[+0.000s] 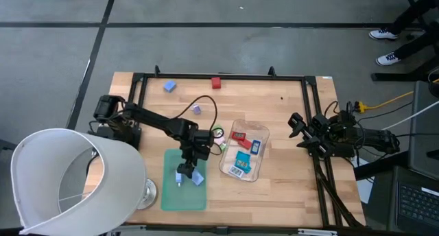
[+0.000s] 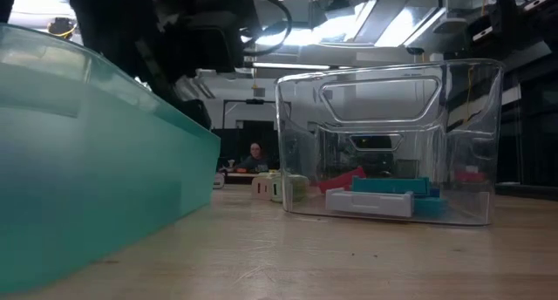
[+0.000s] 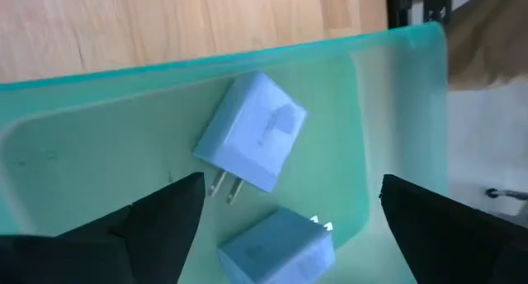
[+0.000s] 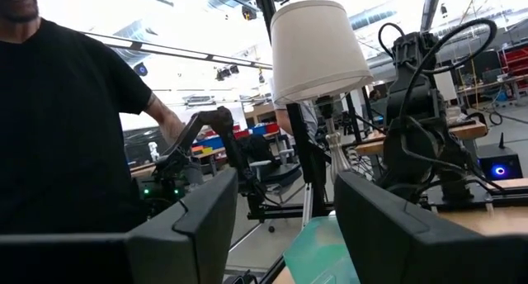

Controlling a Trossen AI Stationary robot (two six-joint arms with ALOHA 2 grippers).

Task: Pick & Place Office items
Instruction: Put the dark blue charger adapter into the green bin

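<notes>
Pale-blue blocky office items (image 3: 252, 142) (metal prongs showing) lie in the bin (image 3: 99, 144) between the left end effector (image 3: 285, 214)'s wide-spread fingers.

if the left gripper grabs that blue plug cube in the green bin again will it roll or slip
The blue plug cube looks boxy with flat faces, so it probably won't roll. Its smooth shell may slip between the open left gripper fingers. Its two metal prongs look thin, so it would likely rock if set down on them in the green bin.

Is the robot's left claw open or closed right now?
Open. The left gripper hangs over the green bin, its two fingers spread wide apart, with two blue plug blocks lying loose in the bin between them.
</notes>
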